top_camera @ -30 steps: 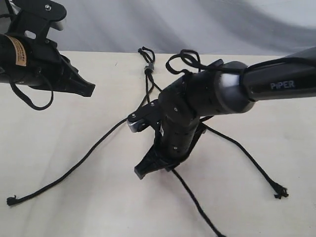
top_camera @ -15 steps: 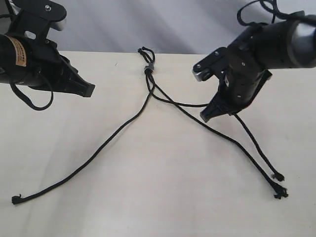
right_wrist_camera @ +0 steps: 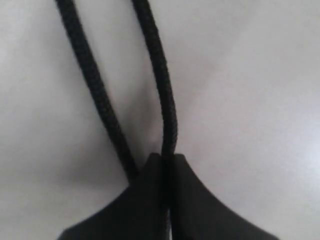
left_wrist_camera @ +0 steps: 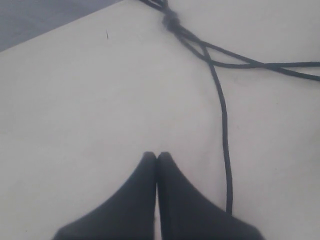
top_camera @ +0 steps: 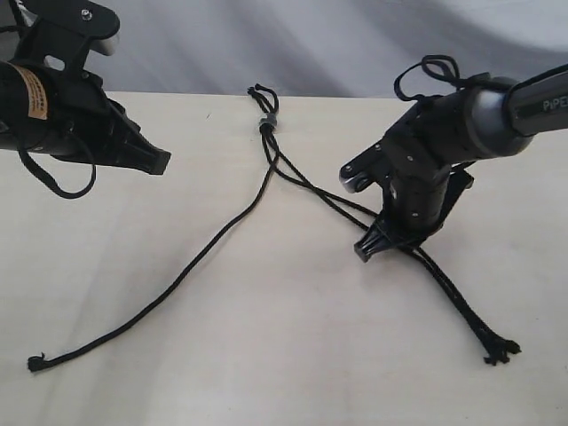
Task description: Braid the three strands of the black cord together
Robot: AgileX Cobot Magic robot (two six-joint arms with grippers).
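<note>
The black cord's knot with its grey band [top_camera: 266,122] lies at the far middle of the table. One strand [top_camera: 169,288] runs from it toward the near left, ending in a frayed tip [top_camera: 35,362]. The other two strands [top_camera: 319,191] run to the right, under my right gripper [top_camera: 371,248], and end together at frayed tips [top_camera: 501,352]. My right gripper [right_wrist_camera: 167,159] is shut on one strand [right_wrist_camera: 162,95], with the second strand [right_wrist_camera: 92,85] passing beside its fingers. My left gripper [top_camera: 158,161] hovers at the left, shut on nothing [left_wrist_camera: 156,156], apart from the left strand [left_wrist_camera: 225,135].
The pale table [top_camera: 293,355] ends at a far edge against a grey backdrop [top_camera: 311,44]. Thick smooth robot cables loop over the right arm [top_camera: 435,73] and hang below the left arm [top_camera: 53,182].
My right gripper has carried a strand from the table's middle over to the right side and is low there. That strand now lies alongside the right one. The left arm has stayed still.
</note>
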